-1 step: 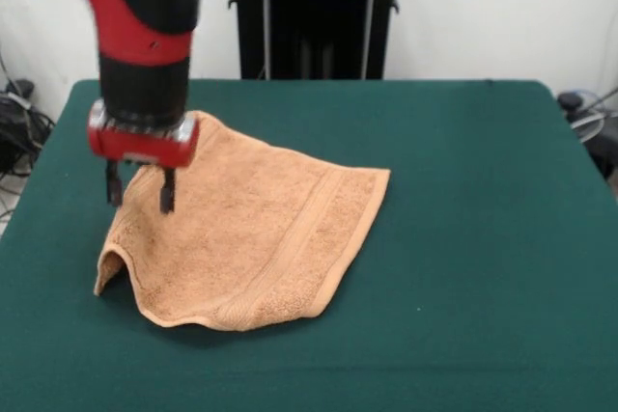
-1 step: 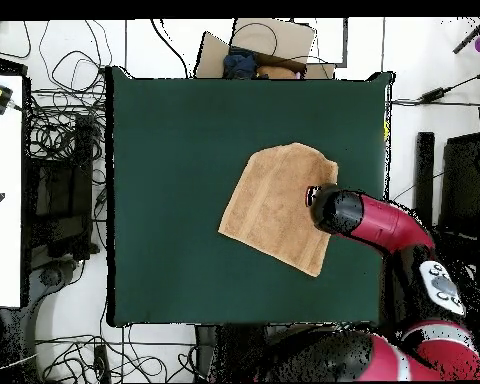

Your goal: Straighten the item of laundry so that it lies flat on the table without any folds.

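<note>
Arm hides part of the towel; edges crop the bench

In the front view the arm (image 1: 135,16) runs off the top and left edges, and the bench (image 1: 463,238) is cut at the bottom and both lower sides. The claw (image 1: 141,192) shows two dark tips apart; contact with the towel (image 1: 251,229) cannot be told. In the overhead view the arm's head covers the claw and the towel's edge beside it. The towel's curled corner hides its underside. No tags can be made out.
</note>
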Controlling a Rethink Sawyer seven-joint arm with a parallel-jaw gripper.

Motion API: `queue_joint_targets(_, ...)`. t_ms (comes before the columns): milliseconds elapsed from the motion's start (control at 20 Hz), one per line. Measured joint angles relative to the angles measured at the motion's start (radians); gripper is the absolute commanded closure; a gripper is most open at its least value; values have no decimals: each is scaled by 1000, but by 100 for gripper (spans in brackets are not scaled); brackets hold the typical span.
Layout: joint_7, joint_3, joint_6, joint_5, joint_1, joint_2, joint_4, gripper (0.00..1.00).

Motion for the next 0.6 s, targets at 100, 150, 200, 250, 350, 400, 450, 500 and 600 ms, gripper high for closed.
queue_joint_targets(100,0,41,-30,-9,-43,45,-17,0)
queue_joint_targets(150,0,51,-36,-12,-53,55,-21,0)
queue_joint_targets(200,0,61,-43,-16,-63,65,-26,0)
queue_joint_targets(250,0,82,-40,-25,-79,63,-28,0)
queue_joint_targets(350,0,90,-37,-32,-85,62,-29,0)
queue_joint_targets(400,0,94,-37,-38,-87,62,-29,0)
queue_joint_targets(450,0,97,-37,-43,-89,62,-30,0)
queue_joint_targets(500,0,100,-36,-49,-91,62,-30,0)
queue_joint_targets(600,0,103,-36,-62,-91,62,-32,0)
